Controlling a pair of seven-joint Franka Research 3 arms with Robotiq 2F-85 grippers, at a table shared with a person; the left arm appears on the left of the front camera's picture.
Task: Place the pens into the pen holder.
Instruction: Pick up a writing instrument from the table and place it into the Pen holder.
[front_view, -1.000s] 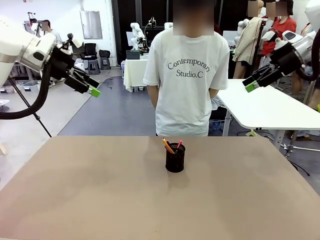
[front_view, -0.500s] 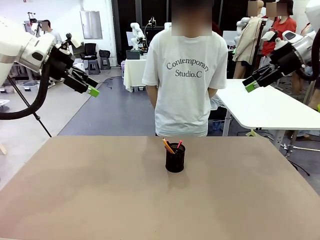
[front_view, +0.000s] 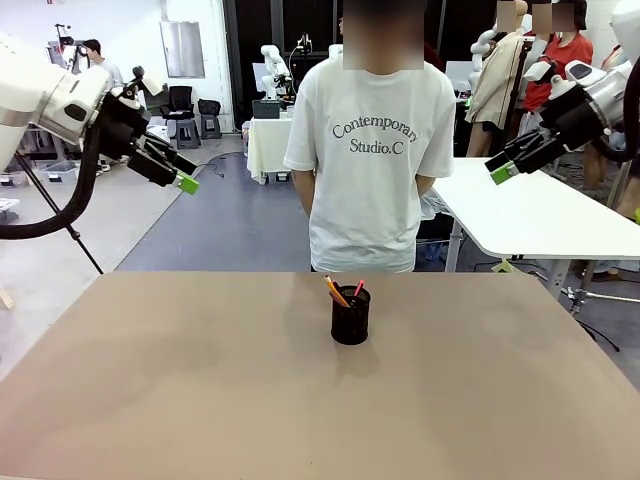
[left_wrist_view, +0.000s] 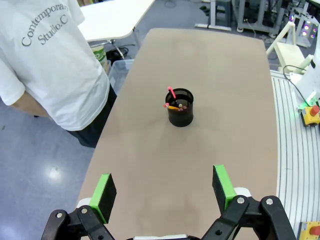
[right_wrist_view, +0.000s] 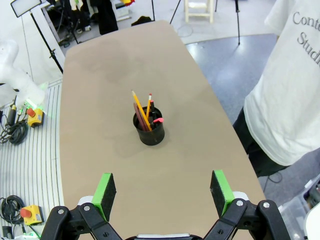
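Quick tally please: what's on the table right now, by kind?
Pens, standing in the holder: about 5 visible
Pen holder: 1
Total: about 6
Both grippers, left and right, hang open above the table.

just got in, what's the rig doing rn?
Nothing is being handled. The pens stand inside the small black wire-mesh pen holder mid-table on the tan tabletop. The left gripper and right gripper hang open and empty, raised high at either side. A person in a white T-shirt stands at the far edge.
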